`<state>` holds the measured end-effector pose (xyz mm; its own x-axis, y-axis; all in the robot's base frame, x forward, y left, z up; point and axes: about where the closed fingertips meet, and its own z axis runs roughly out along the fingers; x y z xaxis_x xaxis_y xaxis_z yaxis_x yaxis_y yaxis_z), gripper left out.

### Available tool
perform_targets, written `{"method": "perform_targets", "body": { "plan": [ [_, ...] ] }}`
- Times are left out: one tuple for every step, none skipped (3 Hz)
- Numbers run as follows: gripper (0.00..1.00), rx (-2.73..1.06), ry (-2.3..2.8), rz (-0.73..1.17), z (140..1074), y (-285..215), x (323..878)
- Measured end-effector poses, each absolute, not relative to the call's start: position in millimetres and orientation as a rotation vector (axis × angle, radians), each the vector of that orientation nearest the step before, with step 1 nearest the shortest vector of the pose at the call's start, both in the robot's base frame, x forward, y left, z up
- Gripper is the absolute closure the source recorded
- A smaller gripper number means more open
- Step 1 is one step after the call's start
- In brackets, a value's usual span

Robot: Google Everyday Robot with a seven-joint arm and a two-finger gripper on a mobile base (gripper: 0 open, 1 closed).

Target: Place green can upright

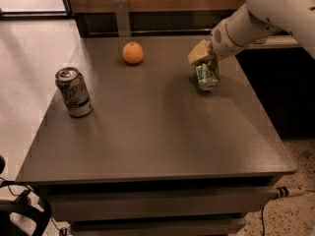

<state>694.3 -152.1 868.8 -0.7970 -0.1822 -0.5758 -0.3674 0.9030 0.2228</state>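
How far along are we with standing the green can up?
Nearly there, by the look of it. Done: the green can is held nearly upright near the right rear of the table, its base at or just off the surface; which of the two is unclear. In hand: the hand sits right at the can's top and grips it. Left: finish righting the can and make sure it is set down, then let go and lift away without tipping the can.

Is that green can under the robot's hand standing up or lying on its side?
Nearly upright: the green can is at or just above the table, still somewhat tilted, top in the gripper.
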Motion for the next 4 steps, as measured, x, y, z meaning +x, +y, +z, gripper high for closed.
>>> {"method": "perform_targets", "body": {
  "plan": [
    [1.00, -0.381, 2.382, 0.524, 877, -159, 707],
    [1.00, -0.355, 2.306, 0.544, 890, -174, 708],
    [1.00, -0.333, 2.225, 0.556, 902, -189, 703],
    [1.00, -0.328, 2.121, 0.581, 909, -200, 699]
  ]
}}
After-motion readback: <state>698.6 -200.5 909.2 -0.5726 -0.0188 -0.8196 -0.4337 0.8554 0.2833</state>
